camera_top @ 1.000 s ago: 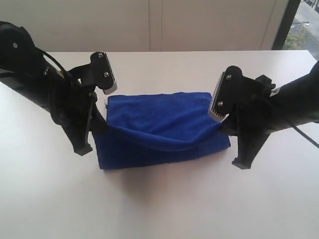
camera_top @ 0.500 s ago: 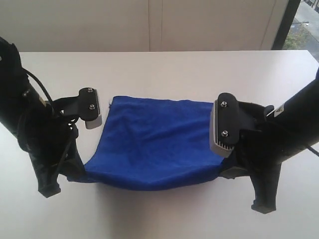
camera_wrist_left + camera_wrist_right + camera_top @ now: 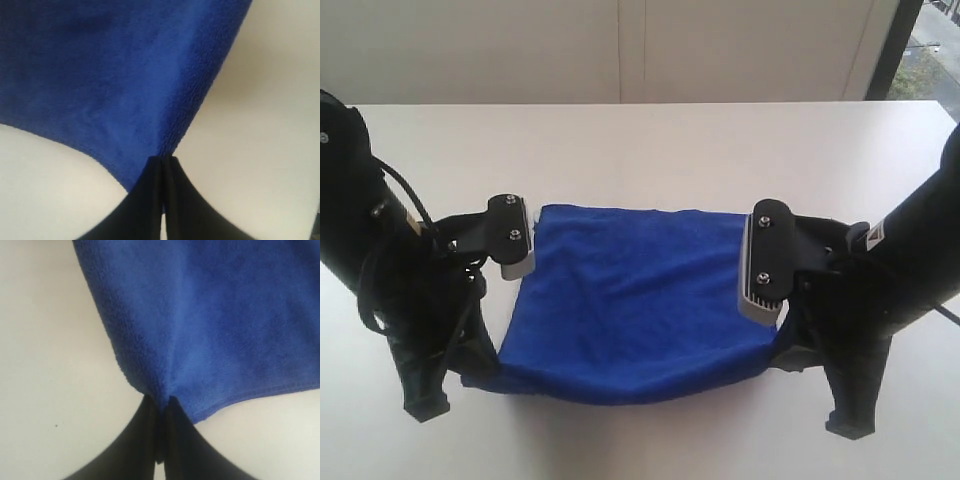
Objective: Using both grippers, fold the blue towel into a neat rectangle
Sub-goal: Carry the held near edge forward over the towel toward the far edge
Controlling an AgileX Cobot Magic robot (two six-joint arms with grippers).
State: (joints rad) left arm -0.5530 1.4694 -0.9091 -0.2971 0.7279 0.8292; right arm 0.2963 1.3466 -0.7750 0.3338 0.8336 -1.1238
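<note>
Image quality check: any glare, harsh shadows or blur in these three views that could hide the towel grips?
Exterior view: soft even light, no glare on the table, only a faint shadow under the blue towel. Left wrist view: towel pile slightly blurred, left end effector a featureless black silhouette. Right wrist view: sharper, towel hem readable, right end effector equally dark.

We see the towel (image 3: 635, 290) on the table (image 3: 650, 140), the left hand (image 3: 163, 160) at its near-left corner, the right hand (image 3: 161, 401) at its near-right corner.
</note>
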